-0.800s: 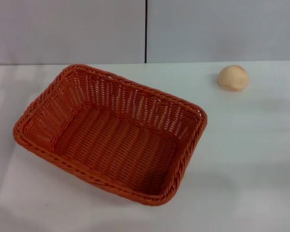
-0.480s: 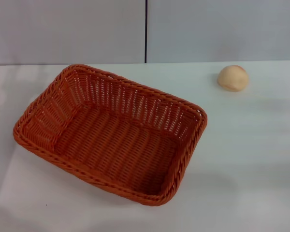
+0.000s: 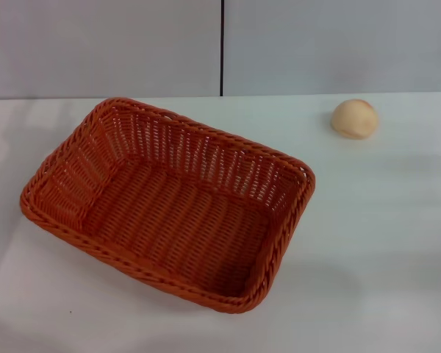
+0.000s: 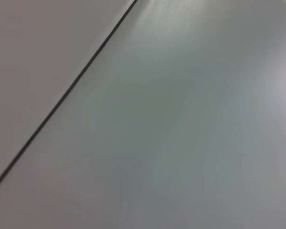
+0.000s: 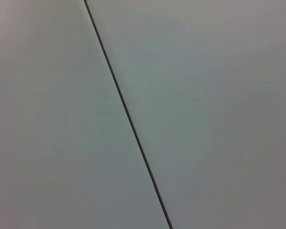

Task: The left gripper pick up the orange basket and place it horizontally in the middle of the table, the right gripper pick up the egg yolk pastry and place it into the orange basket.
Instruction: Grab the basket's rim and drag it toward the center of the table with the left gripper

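Note:
The orange basket (image 3: pixel 169 202) lies empty on the white table (image 3: pixel 375 235), left of centre in the head view, turned at a slant with one corner toward the front. The egg yolk pastry (image 3: pixel 354 118) sits alone at the far right, near the table's back edge, well apart from the basket. Neither gripper shows in any view. Both wrist views hold only a plain grey panelled surface with a dark seam.
A grey wall with a vertical dark seam (image 3: pixel 221 48) rises behind the table's back edge. Bare white tabletop stretches to the right of the basket and in front of the pastry.

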### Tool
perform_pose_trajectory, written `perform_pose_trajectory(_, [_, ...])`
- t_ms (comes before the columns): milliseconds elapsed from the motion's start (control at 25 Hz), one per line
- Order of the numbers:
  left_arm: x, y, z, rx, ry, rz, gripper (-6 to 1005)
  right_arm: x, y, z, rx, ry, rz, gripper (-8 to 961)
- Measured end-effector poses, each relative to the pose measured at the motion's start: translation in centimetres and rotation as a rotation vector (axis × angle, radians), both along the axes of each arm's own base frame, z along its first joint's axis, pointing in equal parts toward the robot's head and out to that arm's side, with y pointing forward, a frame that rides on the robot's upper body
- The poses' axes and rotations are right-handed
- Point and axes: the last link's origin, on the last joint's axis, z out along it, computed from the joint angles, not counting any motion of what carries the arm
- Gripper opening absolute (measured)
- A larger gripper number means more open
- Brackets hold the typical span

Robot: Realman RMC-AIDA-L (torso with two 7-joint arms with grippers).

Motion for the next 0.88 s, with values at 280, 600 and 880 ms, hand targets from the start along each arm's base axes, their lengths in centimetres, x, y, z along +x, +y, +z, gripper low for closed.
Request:
perform_pose_trajectory(280, [0.8, 1.2, 2.6, -0.141, 0.058, -0.146, 784, 0.4, -0.7, -0.4, -0.014, 0.018, -0.015, 626])
perform_pose_trajectory(600, [4.0, 4.9, 6.5, -0.539, 0.277, -0.247, 785, 0.6, -1.0, -0.7, -0.021, 0.029, -0.022, 626])
perform_pose_trajectory(880, [6.1, 6.7, 7.5, -0.789, 0.502, -0.161, 785, 0.9, -1.4, -0.7, -0.02, 0.031, -0.032, 627])
